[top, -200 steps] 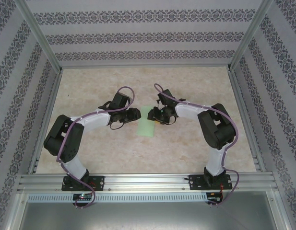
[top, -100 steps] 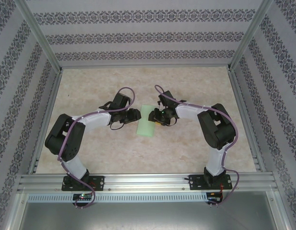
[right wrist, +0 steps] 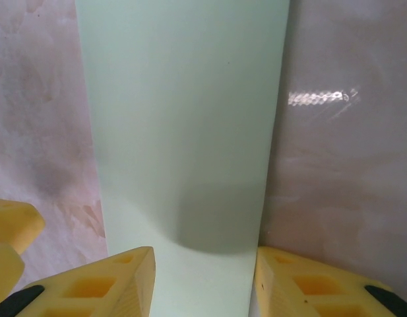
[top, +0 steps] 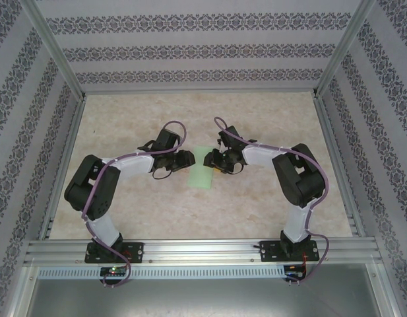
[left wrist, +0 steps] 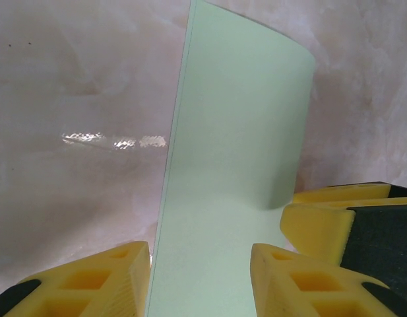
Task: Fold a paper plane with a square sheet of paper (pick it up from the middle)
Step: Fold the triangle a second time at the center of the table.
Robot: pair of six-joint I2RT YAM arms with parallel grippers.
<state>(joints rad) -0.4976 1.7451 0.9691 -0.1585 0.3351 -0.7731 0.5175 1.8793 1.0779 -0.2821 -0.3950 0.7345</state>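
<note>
Two black grippers meet nose to nose over the middle of the marbled beige tabletop. Between and just below them lies the thin pale green sheet of paper, seen as a narrow oblong rather than a square, its far end partly covered by the two heads. From above, the left gripper and the right gripper are dark lumps whose jaws are too small to read. The left wrist camera makes it plainer: the left gripper has its yellow cellular fingers spread. The paper runs away between them, its long left edge crisp and straight, its far corner lifting off the table in a soft curl, and its near end cut off at the bottom of the view. A further yellow finger juts in at the lower right, at the strip's right edge, which it hides there. The right wrist camera gives the reverse look: the right gripper likewise stands with jaws apart, and the sheet lies flat between them, its left margin passing behind one fingertip and a soft shadow across it. Whether either pair of fingers presses on the paper cannot be told.
</note>
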